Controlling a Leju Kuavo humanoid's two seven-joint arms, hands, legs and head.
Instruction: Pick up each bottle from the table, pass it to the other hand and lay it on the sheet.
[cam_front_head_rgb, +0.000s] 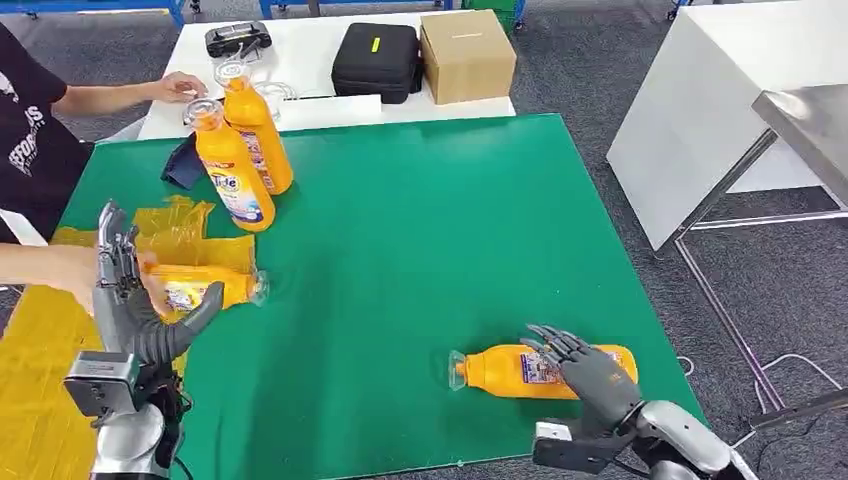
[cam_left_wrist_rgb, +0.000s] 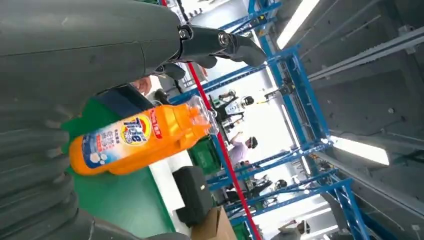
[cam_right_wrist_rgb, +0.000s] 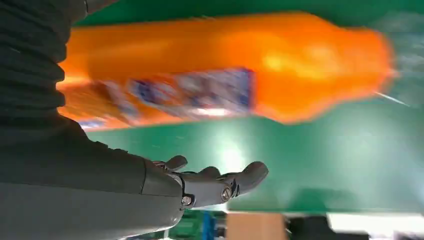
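Note:
One orange bottle (cam_front_head_rgb: 200, 287) lies on its side on the yellow sheet (cam_front_head_rgb: 35, 370) at the table's left. My left hand (cam_front_head_rgb: 125, 290) stands just beside it, fingers (cam_left_wrist_rgb: 220, 42) straight, thumb stretched under it, not gripping; the two upright bottles at the back left show before the palm. Another orange bottle (cam_front_head_rgb: 520, 370) lies on the green table top (cam_front_head_rgb: 420, 230) near the front right. My right hand (cam_front_head_rgb: 590, 375) hovers over its base end with fingers spread, holding nothing; its bottle (cam_right_wrist_rgb: 225, 65) looks blurred. Two more bottles (cam_front_head_rgb: 232, 170) (cam_front_head_rgb: 258, 130) stand upright at the back left.
A person stands at the left; one hand (cam_front_head_rgb: 180, 87) is by the rear bottle's cap, the other arm (cam_front_head_rgb: 40, 265) reaches behind my left hand. A dark cloth (cam_front_head_rgb: 185, 165), black case (cam_front_head_rgb: 375, 60) and cardboard box (cam_front_head_rgb: 467, 55) lie behind. A white table (cam_front_head_rgb: 700, 110) stands right.

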